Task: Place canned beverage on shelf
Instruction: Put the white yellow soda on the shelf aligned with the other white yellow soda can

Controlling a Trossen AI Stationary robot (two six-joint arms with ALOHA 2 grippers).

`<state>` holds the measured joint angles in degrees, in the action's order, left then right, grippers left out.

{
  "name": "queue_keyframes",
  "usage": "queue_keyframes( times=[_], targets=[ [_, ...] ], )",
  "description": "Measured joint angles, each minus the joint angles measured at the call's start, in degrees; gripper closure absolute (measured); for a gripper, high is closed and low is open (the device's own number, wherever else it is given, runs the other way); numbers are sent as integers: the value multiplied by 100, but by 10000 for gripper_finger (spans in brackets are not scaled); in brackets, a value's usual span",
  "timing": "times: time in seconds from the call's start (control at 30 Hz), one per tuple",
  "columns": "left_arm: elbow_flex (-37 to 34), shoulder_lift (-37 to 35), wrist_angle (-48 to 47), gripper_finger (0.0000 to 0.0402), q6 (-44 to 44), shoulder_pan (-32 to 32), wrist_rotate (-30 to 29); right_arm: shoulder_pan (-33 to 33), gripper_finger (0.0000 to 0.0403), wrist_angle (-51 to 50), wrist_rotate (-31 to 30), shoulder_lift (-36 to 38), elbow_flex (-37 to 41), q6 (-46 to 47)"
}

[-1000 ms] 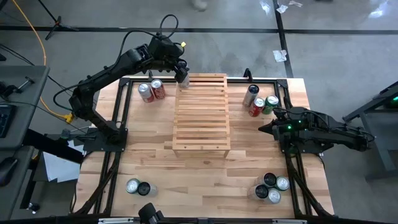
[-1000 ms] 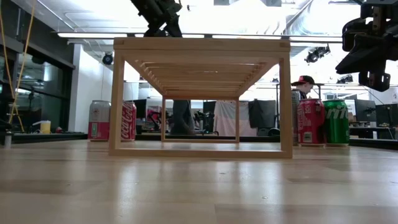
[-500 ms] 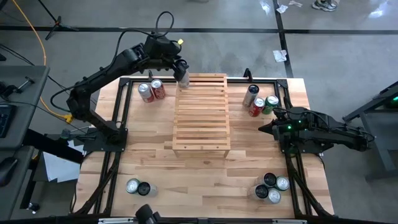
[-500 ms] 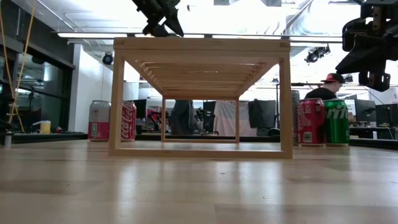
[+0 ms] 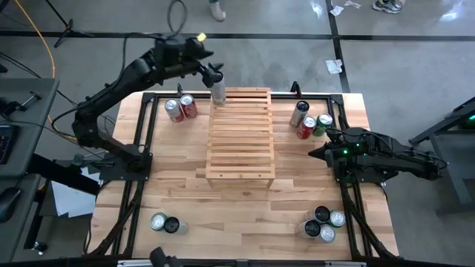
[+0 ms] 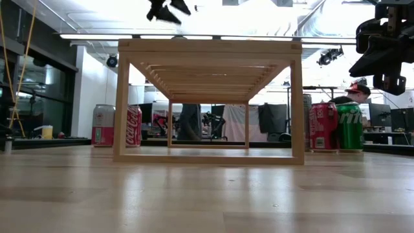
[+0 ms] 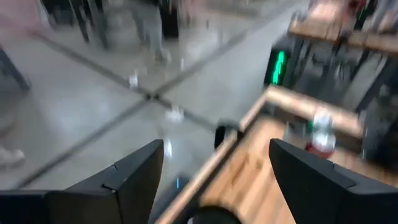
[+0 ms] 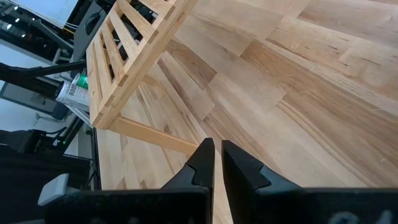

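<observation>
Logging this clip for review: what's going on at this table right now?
A silver can stands on the far left corner of the shelf. The left gripper is open just beyond it, holding nothing. The right gripper waits shut at the table's right side. More cans stand in groups on the table around the shelf.

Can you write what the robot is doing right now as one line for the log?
left hand: open, above silver can | silver can: standing on shelf far corner | right hand: shut, waiting at table's right side | step: can placed
</observation>
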<state>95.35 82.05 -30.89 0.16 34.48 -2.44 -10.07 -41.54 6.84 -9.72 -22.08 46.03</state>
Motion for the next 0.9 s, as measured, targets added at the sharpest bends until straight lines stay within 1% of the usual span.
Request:
queue_keyframes(
  times=[0.17,0.3,0.47,0.57,0.63,0.77,0.9],
  targets=[
    [4,-283,603,119,-110,0,-13,0,387,0,0,0,1,0],
    [4,-481,723,119,-64,0,137,-2,387,0,2,0,0,-1],
    [4,-645,721,119,476,-2,298,-1,387,1,1,0,0,-1],
    [4,-720,903,119,548,-2,350,0,387,0,1,-1,0,-1],
    [4,-743,1100,119,413,-2,344,0,387,0,2,0,0,1],
    [4,-793,1514,119,-184,-2,343,-1,387,0,0,0,1,-1],
    [4,-900,1551,119,-866,-2,490,0,387,1,2,-2,1,0]
  ],
)
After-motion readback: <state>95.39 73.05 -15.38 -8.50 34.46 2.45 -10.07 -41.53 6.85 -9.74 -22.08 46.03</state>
